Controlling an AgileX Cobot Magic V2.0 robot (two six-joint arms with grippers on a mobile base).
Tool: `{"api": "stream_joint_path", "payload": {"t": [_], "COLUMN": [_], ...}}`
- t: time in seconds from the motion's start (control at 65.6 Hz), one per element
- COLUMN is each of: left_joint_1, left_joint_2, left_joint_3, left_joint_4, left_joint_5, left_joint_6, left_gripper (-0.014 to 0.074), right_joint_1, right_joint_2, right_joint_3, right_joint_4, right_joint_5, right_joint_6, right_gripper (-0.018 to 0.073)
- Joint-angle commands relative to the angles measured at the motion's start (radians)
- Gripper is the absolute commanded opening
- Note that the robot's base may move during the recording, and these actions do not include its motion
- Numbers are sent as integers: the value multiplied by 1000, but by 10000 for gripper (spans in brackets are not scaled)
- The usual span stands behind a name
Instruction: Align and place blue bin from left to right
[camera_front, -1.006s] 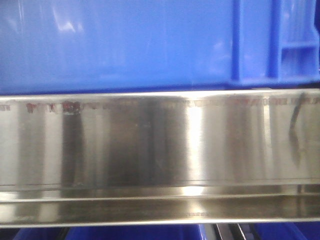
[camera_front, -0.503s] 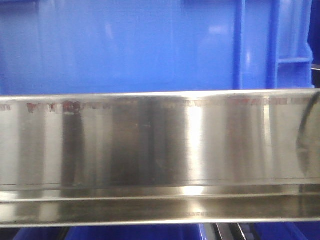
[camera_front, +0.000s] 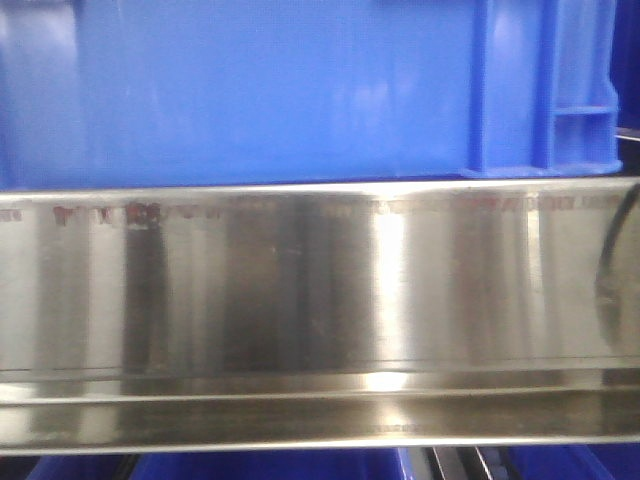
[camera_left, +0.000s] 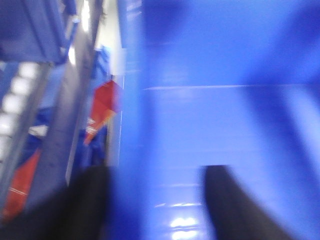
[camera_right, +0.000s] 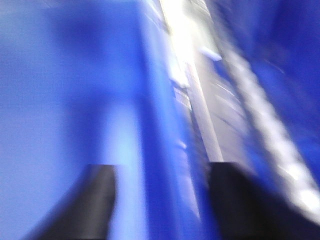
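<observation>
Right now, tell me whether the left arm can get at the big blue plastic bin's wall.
Probably yes: the left gripper has its dark fingers straddling the blue plastic bin wall, nothing between. Blur hides any contact.

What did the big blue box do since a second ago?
The blue bin slid left in the front view: its ribbed corner sat at the right edge of the picture before, and now a dark gap shows beyond it. The shiny steel rail below stayed put. The wrist views are too blurred to show any change of grip.
</observation>
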Motion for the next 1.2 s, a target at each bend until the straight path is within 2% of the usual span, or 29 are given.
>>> {"api": "stream_joint_path", "payload": {"t": [0.0,0.351,0.427,0.457,0.564,0.701,0.823,0.991,1.067,1.189], "left_joint_1": [-18,-18,-18,-18,-18,-18,-18,-18,-18,-18], "left_joint_2": [-25,-34,-45,-48,-66,-95,-134,-189,-214,-279], "left_joint_3": [-16,-73,-98,-107,-132,-155,-170,-170,-146,-35], "left_joint_4": [-12,6,4,2,0,-8,-37,-64,-64,-63], "left_joint_5": [-79,-41,-22,-9,37,41,47,77,79,0], "left_joint_6": [7,7,7,7,7,7,7,7,7,7], "left_gripper": [399,400,369,337,134,-114,-111,-111,-111,-111], "right_joint_1": [11,11,11,11,11,11,14,14,14,14], "right_joint_2": [-14,-54,-79,-88,-126,-175,-228,-299,-338,-385], "right_joint_3": [-11,-11,-11,-11,-11,-11,-11,-11,-9,-7], "right_joint_4": [-13,-17,-17,-17,-17,-17,-17,-17,-17,-17], "right_joint_5": [-54,-61,-72,-74,-76,-107,-150,-205,-165,-64], "right_joint_6": [4,2,-17,-27,-62,-87,-121,-162,-162,-181], "right_gripper": [317,317,293,263,121,-69,-168,-166,-166,-166]}}
